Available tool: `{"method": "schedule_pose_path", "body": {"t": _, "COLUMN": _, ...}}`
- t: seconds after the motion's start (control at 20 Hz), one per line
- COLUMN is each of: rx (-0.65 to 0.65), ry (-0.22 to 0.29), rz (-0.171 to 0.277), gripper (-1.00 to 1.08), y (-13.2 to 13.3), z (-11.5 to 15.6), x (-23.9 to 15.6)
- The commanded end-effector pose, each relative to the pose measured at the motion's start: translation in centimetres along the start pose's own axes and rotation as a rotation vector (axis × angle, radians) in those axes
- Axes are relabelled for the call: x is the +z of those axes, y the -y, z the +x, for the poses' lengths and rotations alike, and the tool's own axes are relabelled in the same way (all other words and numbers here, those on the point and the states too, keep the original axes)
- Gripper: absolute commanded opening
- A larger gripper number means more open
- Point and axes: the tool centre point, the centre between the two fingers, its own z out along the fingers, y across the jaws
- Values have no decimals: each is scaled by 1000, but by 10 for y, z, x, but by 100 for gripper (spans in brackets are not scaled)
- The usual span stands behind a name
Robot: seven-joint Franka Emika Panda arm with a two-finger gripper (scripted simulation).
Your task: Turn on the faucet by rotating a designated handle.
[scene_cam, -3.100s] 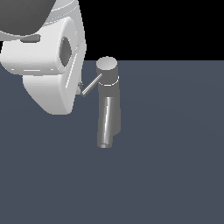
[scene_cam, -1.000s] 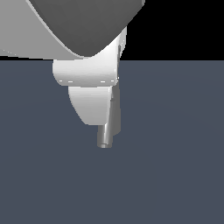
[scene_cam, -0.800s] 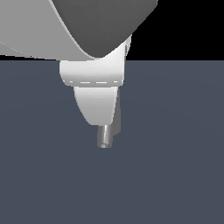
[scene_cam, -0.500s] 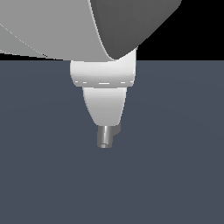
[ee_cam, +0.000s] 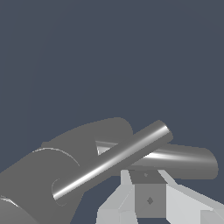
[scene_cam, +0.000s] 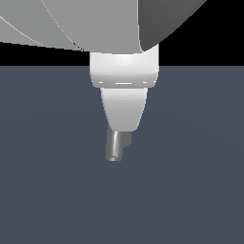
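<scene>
The faucet (scene_cam: 114,147) stands on the counter (scene_cam: 190,190), mostly hidden behind the gripper (scene_cam: 123,125); whether its jaws are closed I cannot tell. The handle (ee_cam: 111,161) lies just beside a finger — contact looks shallow, so it could slip off mid-turn.

Flat slate-blue desk (scene_cam: 190,190) stretching out to a straight far edge, plain and unmarked, solid black backdrop (scene_cam: 214,43) above it, even soft light, no visible walls or windows
</scene>
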Motion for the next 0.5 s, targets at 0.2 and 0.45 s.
{"method": "schedule_pose_path", "body": {"t": 0.2, "rx": 31, "ry": -14, "rz": -1, "gripper": -100, "y": 11, "z": 27, "x": 0}}
{"method": "schedule_pose_path", "body": {"t": 0.45, "rx": 37, "ry": -17, "rz": -2, "gripper": -100, "y": 19, "z": 41, "x": 1}}
